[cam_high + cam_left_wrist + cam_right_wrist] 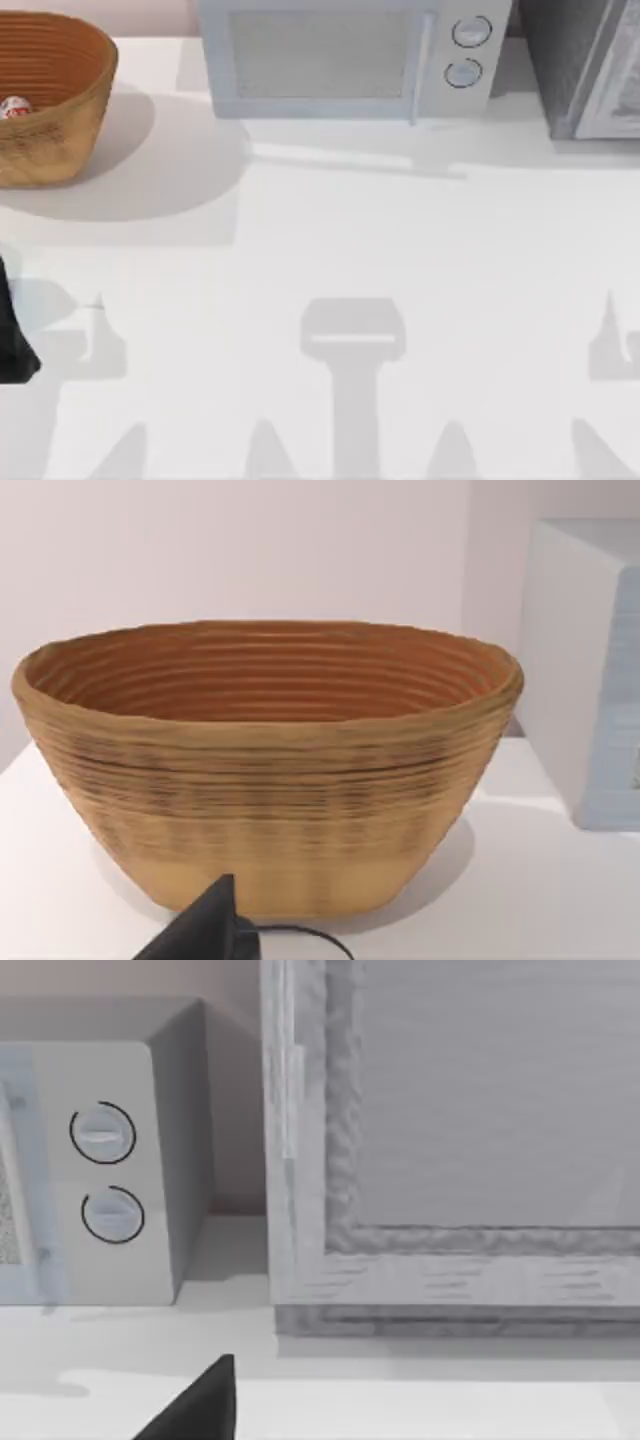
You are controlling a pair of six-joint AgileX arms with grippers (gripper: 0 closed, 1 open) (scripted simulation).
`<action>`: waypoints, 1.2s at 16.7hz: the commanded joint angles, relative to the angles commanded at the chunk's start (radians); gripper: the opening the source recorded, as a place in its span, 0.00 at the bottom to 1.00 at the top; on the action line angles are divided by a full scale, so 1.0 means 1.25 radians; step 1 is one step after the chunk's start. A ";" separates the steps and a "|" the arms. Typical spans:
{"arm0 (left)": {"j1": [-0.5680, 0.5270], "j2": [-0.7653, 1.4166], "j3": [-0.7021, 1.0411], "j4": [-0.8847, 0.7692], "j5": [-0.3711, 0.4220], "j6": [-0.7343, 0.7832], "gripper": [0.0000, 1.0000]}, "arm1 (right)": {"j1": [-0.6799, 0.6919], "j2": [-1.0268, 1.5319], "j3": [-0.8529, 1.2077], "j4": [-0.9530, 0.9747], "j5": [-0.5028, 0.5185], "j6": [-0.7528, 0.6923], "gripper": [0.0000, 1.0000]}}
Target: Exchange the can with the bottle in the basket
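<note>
White tabletop [330, 250] spread under everything, with only arm shadows across its near part. At the back stood a pale microwave [345, 55] with two round dials, and to its right a grey cabinet-like box [585, 65] at the top view's far right corner; the right wrist view looked at both from close by, the microwave [100, 1160] beside the grey framed panel [450, 1140].

Next in size was the basket [45, 95], orange-brown woven wicker with a ribbed inside, standing upright at the table's far left corner. In the left wrist view the basket [265, 770] faced the camera side-on, its rim level, with the microwave's pale side just beyond it.

Inside the basket, against its left part, lay the bottle [14, 108], a small white shape with a red label, only partly seen past the top view's left edge.

My left arm [12, 330] showed as a dark shape at the top view's left edge, well apart from the basket and nearer than it. A dark tip of the left gripper [205, 925] sat low in the left wrist view, and a similar tip of the right gripper [195, 1405] in the right wrist view; whether either pair of fingers was open or closed I could not tell.
</note>
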 joint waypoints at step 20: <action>0.106 0.972 0.942 -0.540 0.071 0.074 1.00 | 0.000 0.000 0.000 0.000 0.000 0.000 1.00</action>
